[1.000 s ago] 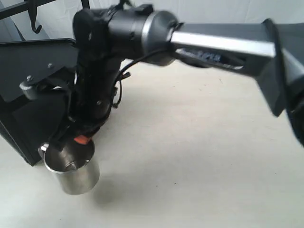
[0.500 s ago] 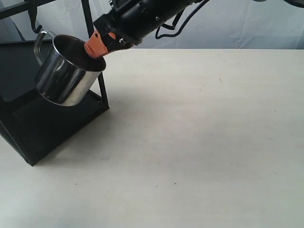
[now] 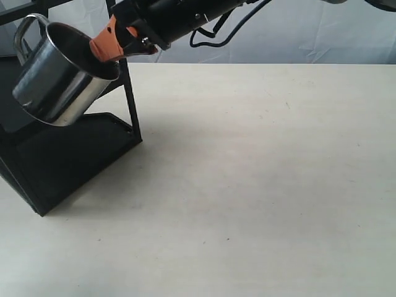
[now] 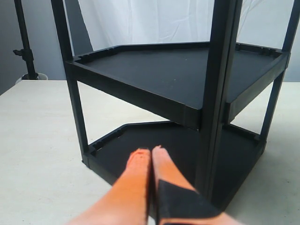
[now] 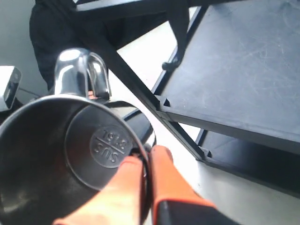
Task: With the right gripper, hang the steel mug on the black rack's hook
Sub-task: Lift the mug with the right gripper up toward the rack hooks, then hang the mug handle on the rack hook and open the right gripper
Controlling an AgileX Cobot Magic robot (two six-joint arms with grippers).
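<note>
The steel mug (image 3: pixel 59 77) hangs tilted in the air at the upper left, mouth toward the camera, with its looped handle (image 3: pixel 23 31) uppermost. My right gripper (image 3: pixel 106 48) is shut on the mug's rim, one orange pad inside the wall and one outside, as the right wrist view shows (image 5: pixel 146 157). There the mug (image 5: pixel 51 164) fills the near side. Its handle (image 5: pixel 79 70) points toward the black rack (image 5: pixel 243 70), and the hook (image 5: pixel 176 42) hangs from the upper bar a little beyond and beside the handle. My left gripper (image 4: pixel 151 154) is shut and empty, facing the rack (image 4: pixel 154 70).
The rack's lower tray (image 3: pixel 68 154) and a thin post (image 3: pixel 129 93) stand at the left of the beige table (image 3: pixel 260 179). The right arm (image 3: pixel 185 15) reaches in along the top edge. A tripod stand (image 4: pixel 23 47) is behind the rack.
The right gripper has lifted the mug off the table and carried it up and left, beside the rack's upper part. The mug now tilts more, and its handle is higher.
</note>
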